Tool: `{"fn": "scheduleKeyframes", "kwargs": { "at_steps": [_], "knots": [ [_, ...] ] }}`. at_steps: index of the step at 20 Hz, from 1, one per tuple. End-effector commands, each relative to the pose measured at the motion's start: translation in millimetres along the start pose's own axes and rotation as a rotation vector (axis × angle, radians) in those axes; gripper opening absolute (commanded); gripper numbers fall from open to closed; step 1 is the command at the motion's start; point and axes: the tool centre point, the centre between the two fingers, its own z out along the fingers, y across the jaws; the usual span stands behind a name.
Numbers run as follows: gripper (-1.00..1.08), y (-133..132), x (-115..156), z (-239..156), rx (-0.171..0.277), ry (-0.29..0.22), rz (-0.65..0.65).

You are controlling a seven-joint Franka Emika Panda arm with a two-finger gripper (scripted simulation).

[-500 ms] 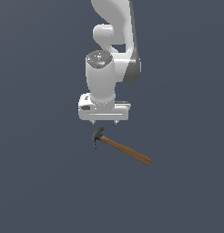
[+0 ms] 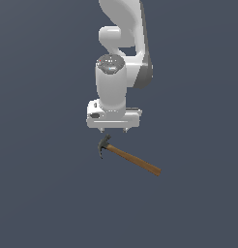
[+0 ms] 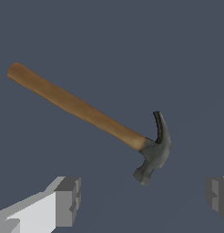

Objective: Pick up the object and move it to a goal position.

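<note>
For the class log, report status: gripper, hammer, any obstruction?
Gripper open, above the head, empty. Small claw hammer with dark metal head and brown wooden handle lying flat, ungrasped. Nothing in the way.

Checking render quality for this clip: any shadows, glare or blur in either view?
Exterior view: flat, even light, no shadow under the hammer, only a soft sheen on the arm, edges slightly soft. Wrist view: hammer sharp, shadowless, no glare; pincer fingers cropped at the frame edge.

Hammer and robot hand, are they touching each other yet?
Apart. The wrist view shows the hand open, its fingers wide on either side with grey floor between them and the hammer.
</note>
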Motion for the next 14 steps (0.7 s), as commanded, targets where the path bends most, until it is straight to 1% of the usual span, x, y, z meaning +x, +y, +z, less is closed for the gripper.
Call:
{"fn": "scheduleKeyframes", "kwargs": {
  "at_steps": [1, 8, 14],
  "knots": [
    [1.0, -2.7, -0.5, 0.4, -0.002, -0.005, -0.012],
    [1.0, -2.2, -0.3, 0.3, -0.002, -0.004, -0.01],
    [1.0, -4.4, 4.2, 5.8, -0.005, -0.005, -0.061]
  ]
}}
